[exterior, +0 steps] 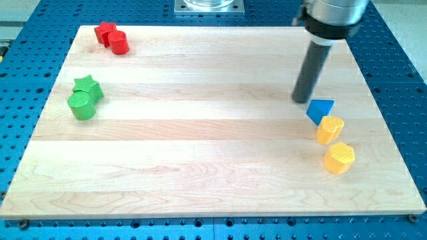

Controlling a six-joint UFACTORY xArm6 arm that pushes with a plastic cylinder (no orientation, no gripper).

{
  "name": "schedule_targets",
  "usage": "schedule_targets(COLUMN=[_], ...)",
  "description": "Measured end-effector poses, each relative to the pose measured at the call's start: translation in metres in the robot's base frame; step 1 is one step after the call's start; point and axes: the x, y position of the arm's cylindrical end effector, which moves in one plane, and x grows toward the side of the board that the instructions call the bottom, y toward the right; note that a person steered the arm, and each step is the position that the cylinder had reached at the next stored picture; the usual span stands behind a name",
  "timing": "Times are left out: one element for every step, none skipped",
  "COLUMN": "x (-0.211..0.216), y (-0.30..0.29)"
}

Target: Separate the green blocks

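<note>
A green star block (89, 87) and a green round block (82, 105) sit touching each other near the board's left edge, the star just above the round one. My tip (301, 100) rests on the board at the view's right, far from both green blocks. It stands just up-left of a blue triangular block (321, 109).
A red star block (104, 31) and a red round block (119, 43) touch at the top left. Two yellow blocks (329, 129) (339, 158) lie below the blue block at the right. The wooden board (200, 133) lies on a blue perforated table.
</note>
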Motion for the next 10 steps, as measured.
schedule_targets(x=[0.004,0.050,0.047,0.036,0.008,-0.007,0.014,0.038,0.038,0.038], y=[-0.088,-0.062,0.001,0.030,0.030,0.127,0.171,0.147,0.109,0.093])
